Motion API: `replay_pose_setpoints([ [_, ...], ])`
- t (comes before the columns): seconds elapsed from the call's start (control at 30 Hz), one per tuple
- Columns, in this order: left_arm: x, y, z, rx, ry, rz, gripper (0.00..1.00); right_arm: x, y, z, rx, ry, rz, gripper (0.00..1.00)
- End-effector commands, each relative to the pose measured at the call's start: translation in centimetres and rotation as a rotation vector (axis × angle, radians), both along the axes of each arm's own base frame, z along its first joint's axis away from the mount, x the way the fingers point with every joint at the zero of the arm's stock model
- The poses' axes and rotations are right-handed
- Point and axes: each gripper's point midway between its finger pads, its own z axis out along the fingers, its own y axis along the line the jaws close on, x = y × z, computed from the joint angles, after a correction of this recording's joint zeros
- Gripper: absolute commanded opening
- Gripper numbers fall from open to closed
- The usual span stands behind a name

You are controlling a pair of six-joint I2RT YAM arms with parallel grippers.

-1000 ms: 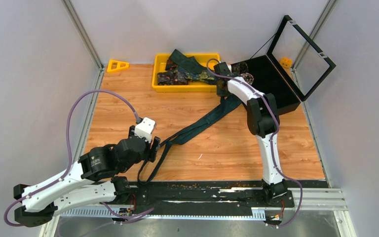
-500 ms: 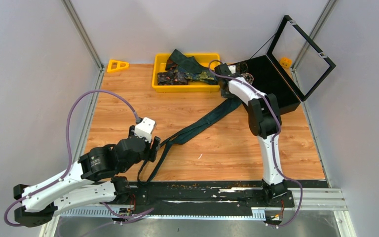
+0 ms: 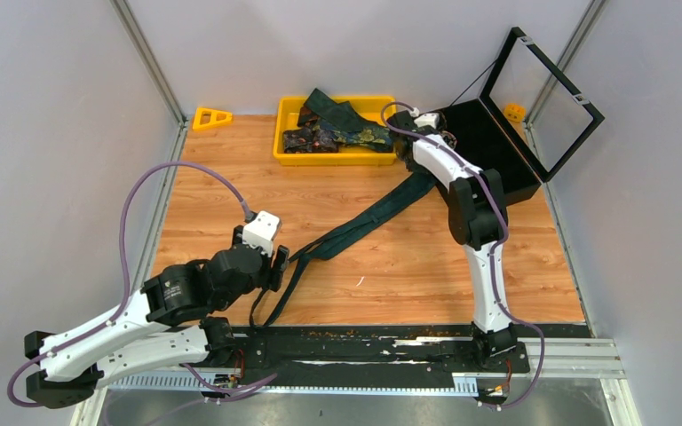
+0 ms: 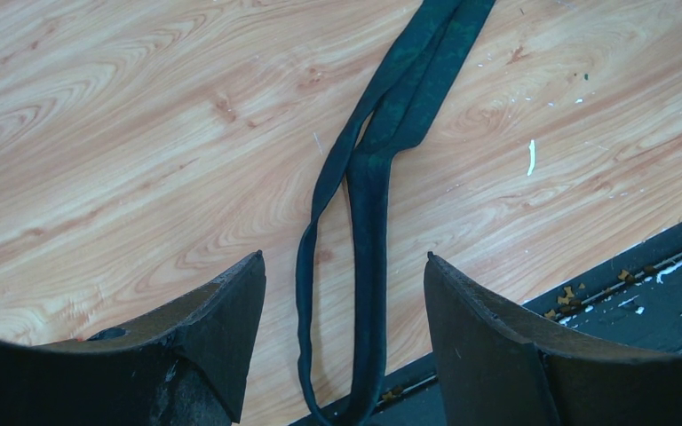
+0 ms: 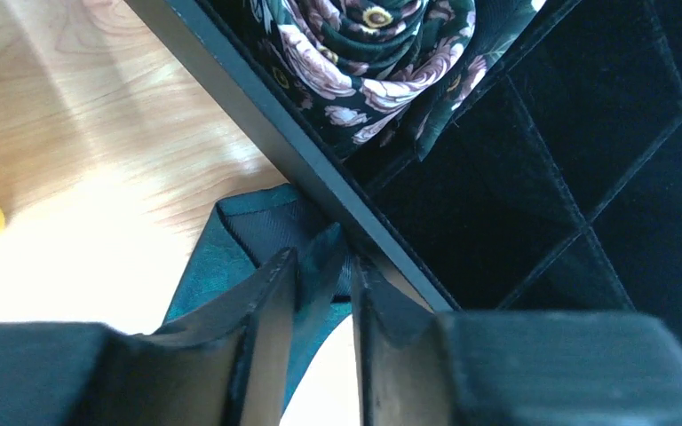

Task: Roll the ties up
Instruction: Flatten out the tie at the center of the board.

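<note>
Right gripper [image 5: 320, 257]: black fingers slightly apart and opening, with the wide end of the teal tie [image 3: 364, 217] loose between and below them beside the case [image 5: 257, 124] rim.
Left gripper [image 4: 343, 259]: jaws wide apart, holding nothing, above the tie's narrow looped end.
Teal tie: soft, finely ribbed, lying diagonally across the wood-grain table [image 3: 231, 195].
Case: black, velvet-lined grid; the right wrist view shows the rolled floral tie [image 5: 364, 44] inside.
Tray [image 3: 333, 158]: yellow plastic, with more ties [image 3: 337, 124] heaped in it.
</note>
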Motion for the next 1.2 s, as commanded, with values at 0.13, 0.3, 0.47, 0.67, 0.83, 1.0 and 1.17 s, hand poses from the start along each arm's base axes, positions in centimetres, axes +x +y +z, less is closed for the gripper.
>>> replay_pose_setpoints([
  [0.13, 0.3, -0.6, -0.1, 0.01, -0.009, -0.015, 0.74, 1.8, 1.7, 2.8, 0.076, -0.082, 0.084, 0.56],
  [0.3, 0.5, -0.7, -0.2, 0.041, 0.001, -0.003, 0.73, 0.4, 4.9, 5.9, 0.183, -0.114, 0.194, 0.58],
  [0.47, 0.9, 0.2, -1.8, 0.082, 0.081, 0.167, 0.74, -4.1, 10.0, 6.5, 0.263, -0.122, 0.352, 0.57],
  [0.67, -0.3, 2.3, -7.4, 0.076, 0.223, 0.431, 0.8, -9.4, 13.5, 5.7, 0.372, -0.093, 0.472, 0.55],
  [0.83, -1.9, 4.2, -11.0, -0.032, 0.299, 0.567, 0.82, -13.1, 15.8, 4.9, 0.457, -0.047, 0.566, 0.55],
  [1.0, -3.2, 5.3, -13.0, -0.095, 0.353, 0.644, 0.83, -15.3, 16.5, 4.5, 0.492, -0.027, 0.619, 0.55],
  [1.17, -4.0, 6.7, -14.6, -0.009, 0.38, 0.713, 0.82, -16.1, 16.8, 3.1, 0.507, 0.008, 0.636, 0.55],
])
